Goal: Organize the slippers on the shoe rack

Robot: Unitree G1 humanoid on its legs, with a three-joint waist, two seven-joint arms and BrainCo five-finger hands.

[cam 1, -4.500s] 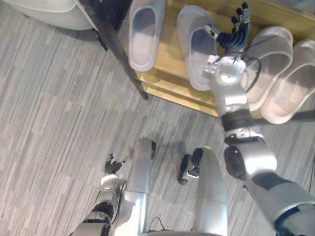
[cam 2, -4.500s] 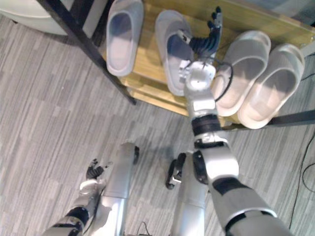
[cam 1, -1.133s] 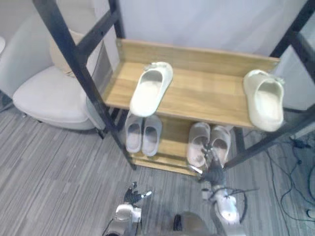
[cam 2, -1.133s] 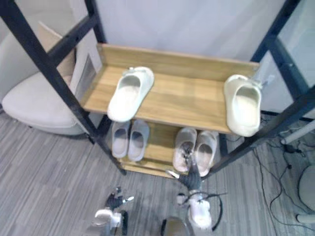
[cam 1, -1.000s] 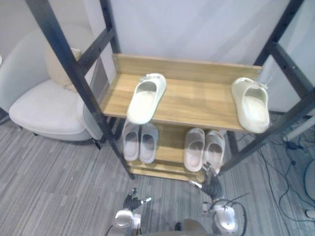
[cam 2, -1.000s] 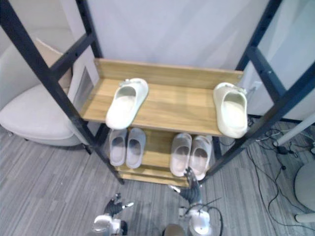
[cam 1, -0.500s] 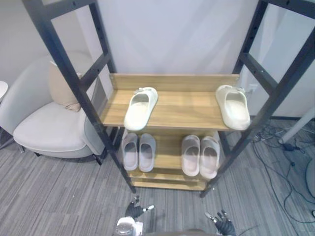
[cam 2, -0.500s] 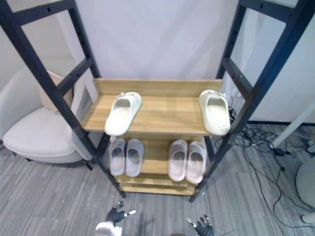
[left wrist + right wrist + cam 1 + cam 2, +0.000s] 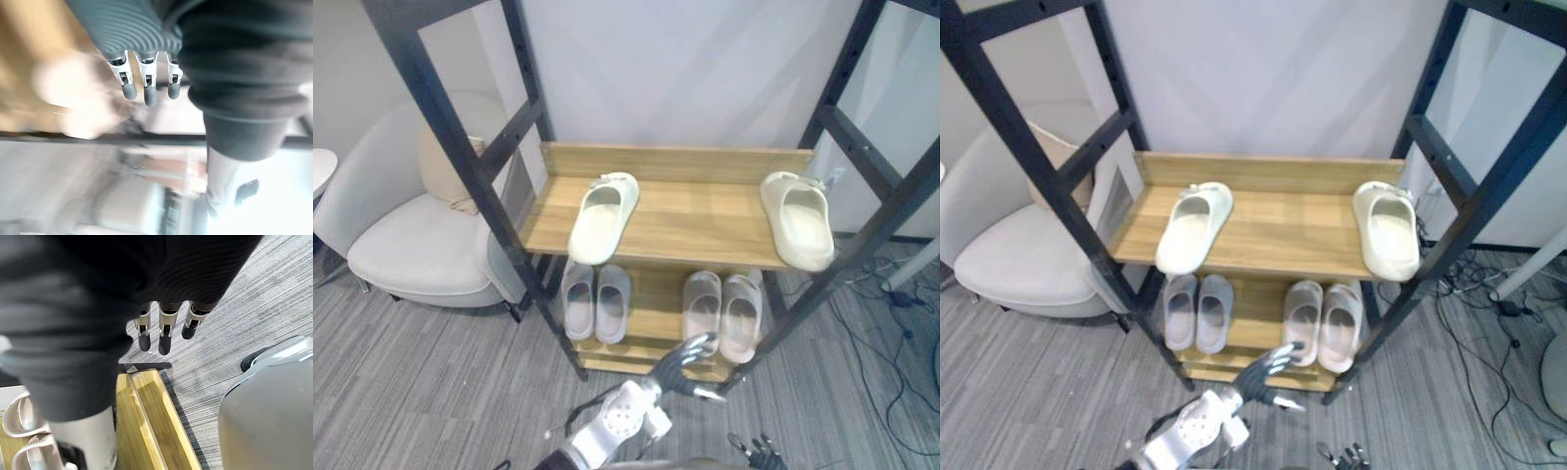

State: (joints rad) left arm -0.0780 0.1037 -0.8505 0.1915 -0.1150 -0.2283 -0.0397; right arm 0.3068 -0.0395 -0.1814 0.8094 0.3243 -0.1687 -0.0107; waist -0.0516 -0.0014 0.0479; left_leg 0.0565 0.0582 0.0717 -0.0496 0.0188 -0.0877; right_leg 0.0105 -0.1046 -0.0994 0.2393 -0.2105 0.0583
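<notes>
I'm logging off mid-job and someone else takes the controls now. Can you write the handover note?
Left hand: open, empty, raised in front of the lower shelf.
Right hand: open, empty, low by the floor.
Lower shelf: grey pair and beige pair, each side by side; looks done.
Upper shelf: left cream slipper angled, right cream slipper at the far end, well apart.
Left: probably bring those two together.
</notes>
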